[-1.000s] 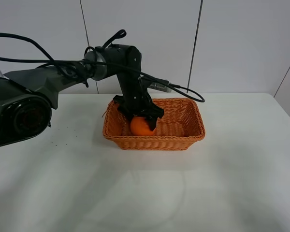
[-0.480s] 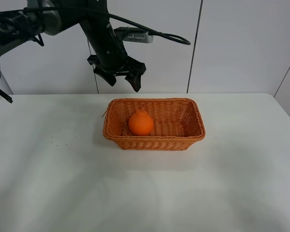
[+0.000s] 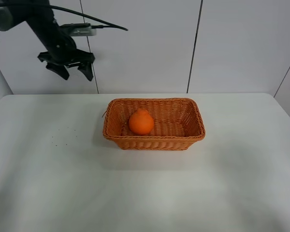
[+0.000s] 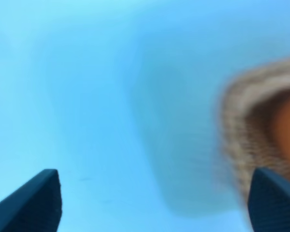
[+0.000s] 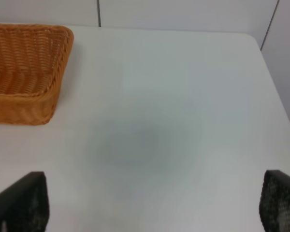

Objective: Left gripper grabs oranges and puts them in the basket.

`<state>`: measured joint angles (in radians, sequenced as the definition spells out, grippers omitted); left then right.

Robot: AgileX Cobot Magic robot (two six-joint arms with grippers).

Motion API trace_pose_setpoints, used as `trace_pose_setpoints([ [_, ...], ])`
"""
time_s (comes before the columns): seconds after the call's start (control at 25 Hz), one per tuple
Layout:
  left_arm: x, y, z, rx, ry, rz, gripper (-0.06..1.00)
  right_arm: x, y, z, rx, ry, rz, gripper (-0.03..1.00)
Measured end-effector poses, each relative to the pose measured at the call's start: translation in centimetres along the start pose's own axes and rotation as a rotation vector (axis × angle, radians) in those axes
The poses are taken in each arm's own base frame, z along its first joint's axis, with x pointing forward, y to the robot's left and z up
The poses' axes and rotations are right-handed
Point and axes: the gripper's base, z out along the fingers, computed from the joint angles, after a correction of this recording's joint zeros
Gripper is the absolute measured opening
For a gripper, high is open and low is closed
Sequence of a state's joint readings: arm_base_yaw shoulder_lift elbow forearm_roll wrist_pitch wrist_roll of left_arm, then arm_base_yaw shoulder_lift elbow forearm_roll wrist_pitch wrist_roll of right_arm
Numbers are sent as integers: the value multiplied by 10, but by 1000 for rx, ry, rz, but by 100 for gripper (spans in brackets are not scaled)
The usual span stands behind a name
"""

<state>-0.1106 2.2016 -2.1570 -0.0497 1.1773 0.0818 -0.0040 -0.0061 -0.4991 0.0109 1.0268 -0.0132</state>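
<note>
The orange rests inside the wicker basket, in its left half, knob upward. My left gripper is open and empty, held high above the table's far left, well clear of the basket. In the blurred left wrist view its fingertips are spread wide, with the basket's rim and the orange at one edge. My right gripper is open, with only its fingertips showing; the basket lies off to one side. The right arm is out of the exterior view.
The white table carries only the basket. A few dark specks lie on the table's left part. White wall panels stand behind the table.
My left gripper let go of the orange in the basket, rose, and swung up and to the far left, open. The orange stays in the basket.
</note>
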Motion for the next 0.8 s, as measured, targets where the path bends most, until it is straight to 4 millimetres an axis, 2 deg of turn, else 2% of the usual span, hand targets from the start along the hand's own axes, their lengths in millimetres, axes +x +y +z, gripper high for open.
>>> trace_pose_setpoints([
  [0.12,7,36,5,-24,25,-74,89,0,0,0,0,0,0,69],
  [0.24,13,56,6,-37,43,-113,89,0,0,0,0,0,0,69],
  [0.36,15,59,5,-38,48,-120,88,0,0,0,0,0,0,69],
  [0.48,19,57,-4,-35,47,-121,88,0,0,0,0,0,0,69],
  [0.64,33,52,-33,-37,33,-121,88,0,0,0,0,0,0,69],
  [0.8,63,43,-67,-37,33,-123,88,0,0,0,0,0,0,69],
])
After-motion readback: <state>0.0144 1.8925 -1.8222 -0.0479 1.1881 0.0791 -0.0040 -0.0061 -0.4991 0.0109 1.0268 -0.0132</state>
